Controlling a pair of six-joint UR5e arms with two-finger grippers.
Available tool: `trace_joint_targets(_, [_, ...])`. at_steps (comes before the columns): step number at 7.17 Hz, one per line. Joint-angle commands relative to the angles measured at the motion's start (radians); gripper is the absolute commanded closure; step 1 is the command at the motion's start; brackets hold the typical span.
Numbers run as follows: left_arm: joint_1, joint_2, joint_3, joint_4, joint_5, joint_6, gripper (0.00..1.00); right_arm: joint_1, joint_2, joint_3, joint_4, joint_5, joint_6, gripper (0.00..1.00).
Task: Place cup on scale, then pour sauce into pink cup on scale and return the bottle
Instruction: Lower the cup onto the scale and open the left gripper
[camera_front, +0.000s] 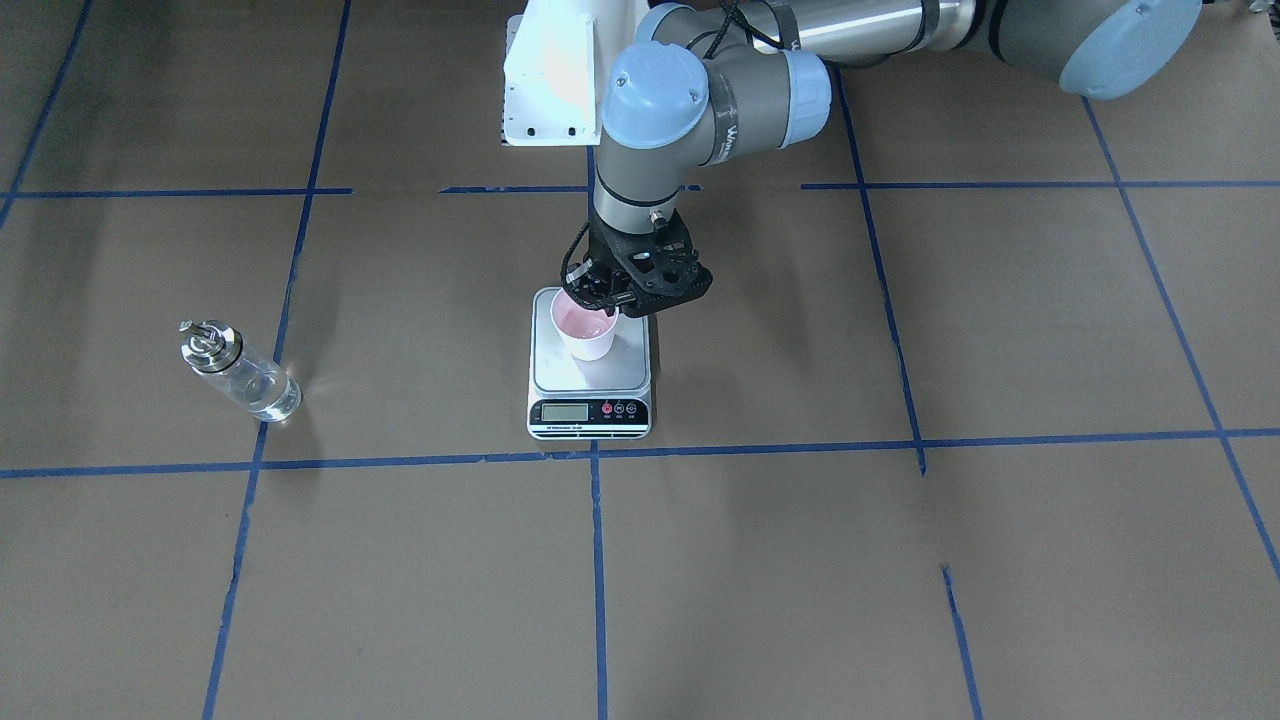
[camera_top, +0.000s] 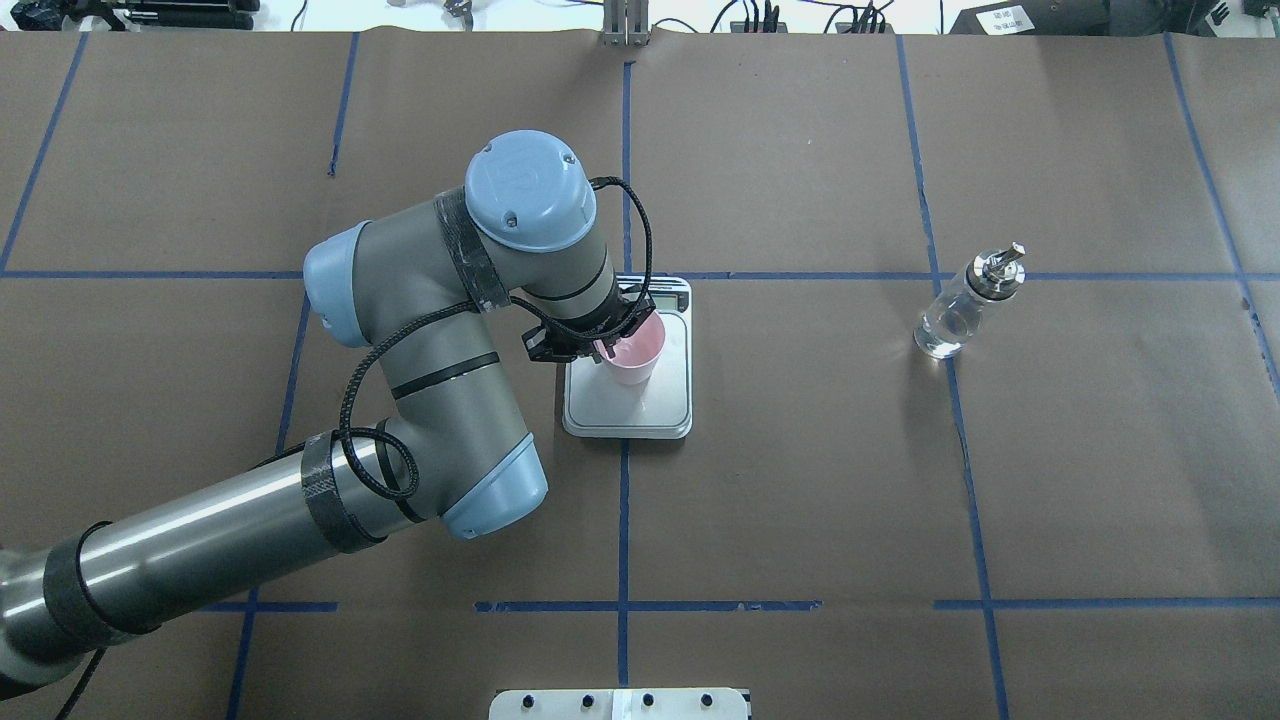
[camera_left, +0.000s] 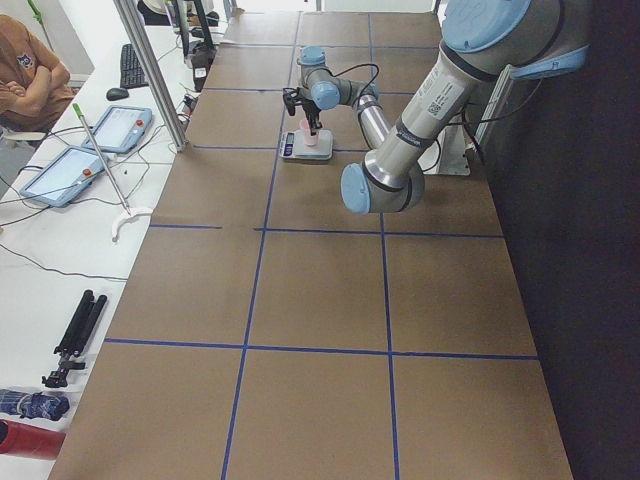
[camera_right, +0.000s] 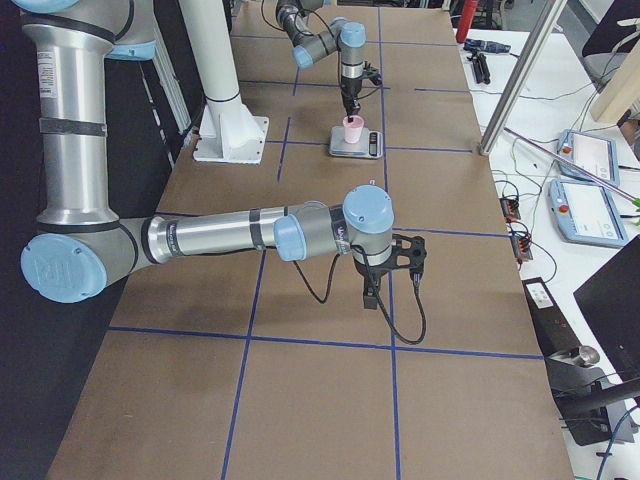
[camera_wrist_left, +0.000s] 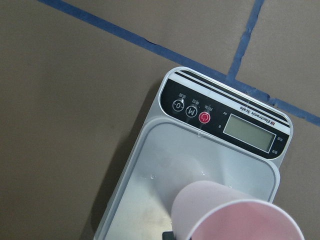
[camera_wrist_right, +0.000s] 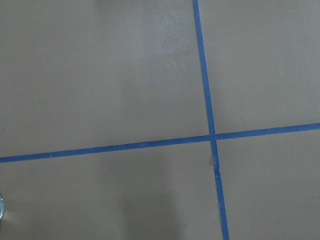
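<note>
One step in hand: seating cup on scale. Left pincer closed on cup's rim, one finger inside; cup mid-platform, base seemingly down. Bottle stands well apart on bench, untouched. Right pincer hovers over bench, wide open. Next: let go, lift clear without tipping cup; bottle pickup follows.

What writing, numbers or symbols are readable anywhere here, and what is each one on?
"Electronic Scale": upside down in the wrist view, on the scale's white strip, beside the display.
"M": on a dark button.
"0": on the second dark button.
Power sign: on the red button.
Tiny print above the buttons: too small to read.
The display is blank.
Lettering on the left arm: too blurred to read.
</note>
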Motion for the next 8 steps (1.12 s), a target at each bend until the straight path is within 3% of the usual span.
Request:
trace_joint_targets(1, [-0.003, 0.002, -0.027, 0.005, 0.001, 0.004, 0.00, -0.034, 0.022, 0.010, -0.006, 0.000, -0.005, 0.00])
trace_joint_targets(4, [-0.042, 0.005, -0.173, 0.128, -0.003, 0.050, 0.00, -0.035, 0.022, 0.039, 0.008, -0.005, -0.011, 0.00])
trace_joint_targets(6, [-0.099, 0.035, -0.265, 0.209, -0.004, 0.139, 0.00, -0.038, -0.082, 0.182, 0.093, -0.015, 0.031, 0.00])
trace_joint_targets(8, [-0.156, 0.081, -0.331, 0.209, -0.059, 0.197, 0.00, -0.112, -0.124, 0.276, 0.186, -0.018, 0.241, 0.00])
